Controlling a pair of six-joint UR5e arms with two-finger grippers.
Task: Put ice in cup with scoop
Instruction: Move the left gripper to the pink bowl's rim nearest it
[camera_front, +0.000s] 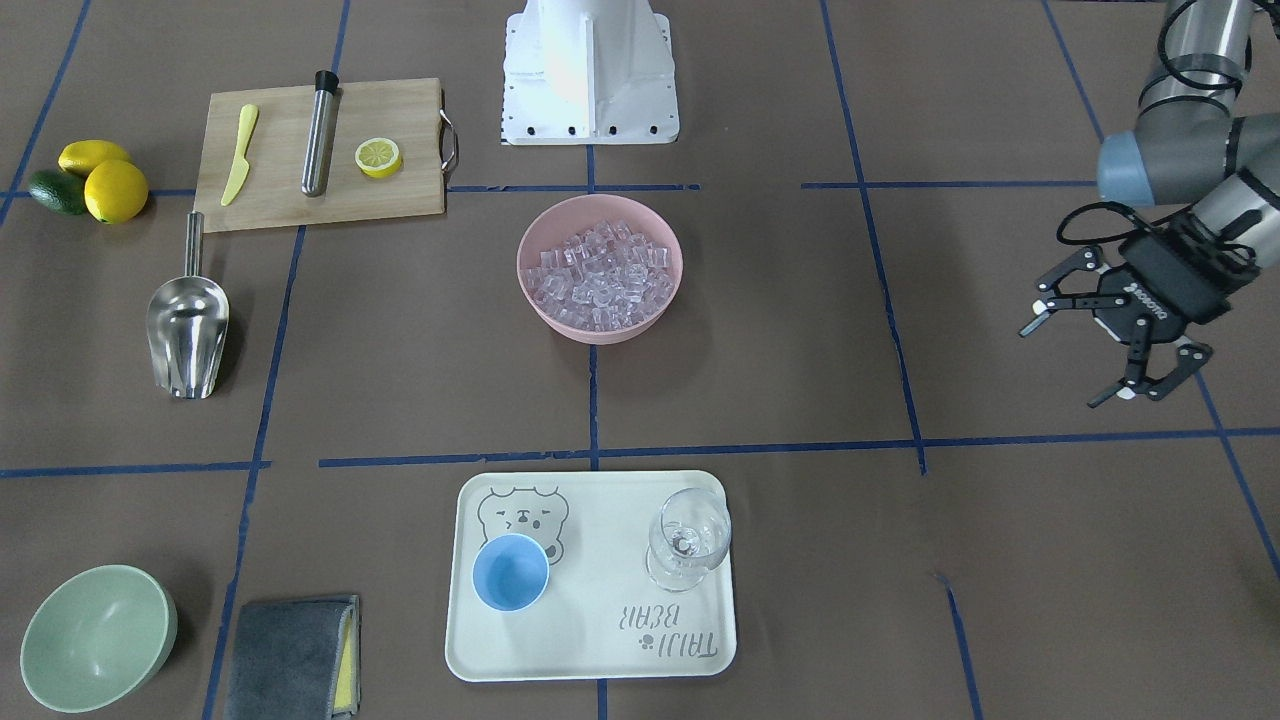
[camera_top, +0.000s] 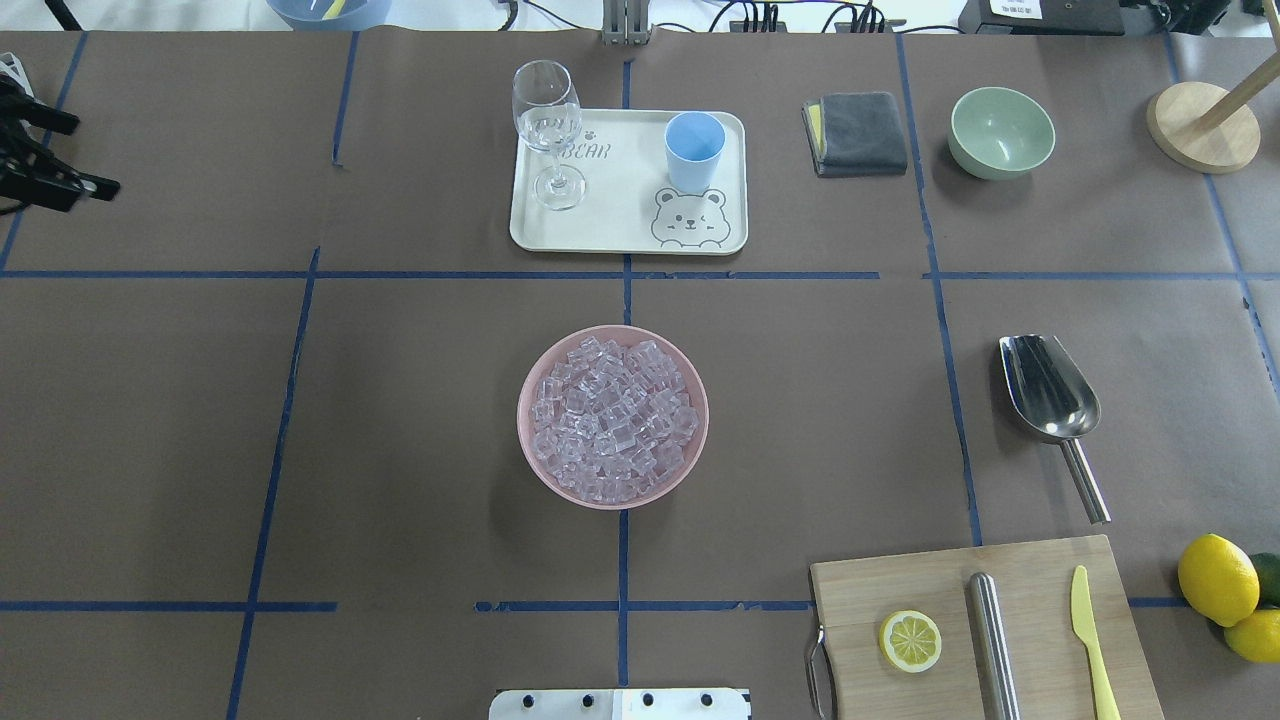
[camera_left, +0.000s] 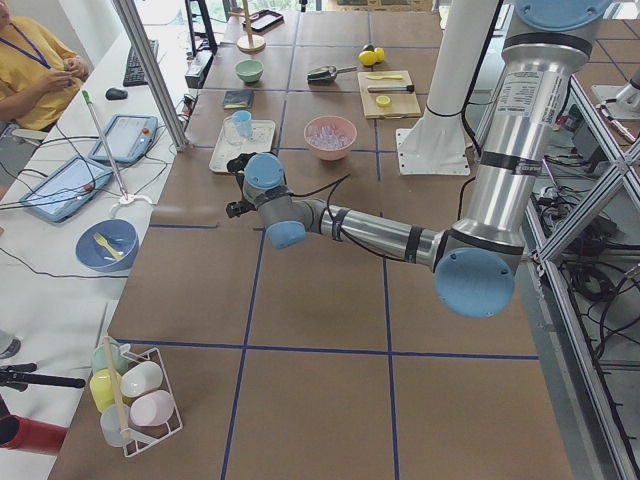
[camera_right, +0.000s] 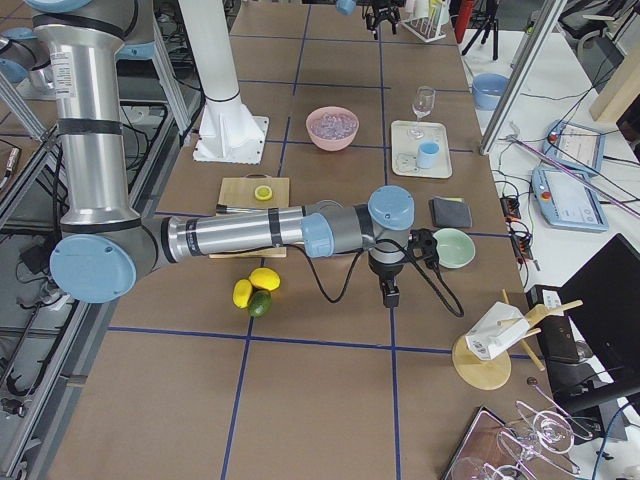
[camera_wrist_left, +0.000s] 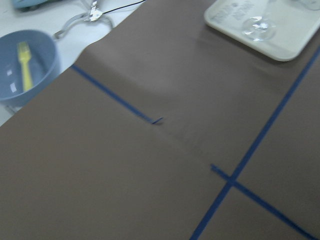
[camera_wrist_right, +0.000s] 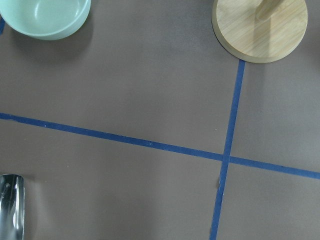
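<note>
The scoop lies bowl-up on the table, well away from the left gripper, which hangs with fingers spread on the far side of the pink bowl of ice. The right gripper hovers nearer the scoop; it's spread too. The cup sits on a tray, apart from both. Brown paper top, blue tape lines. Scoop's shiny steel with a thin straight handle.

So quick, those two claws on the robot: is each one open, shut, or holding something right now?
Left black two-finger gripper: open, holding nothing.
Right gripper: open, holding nothing.
</note>
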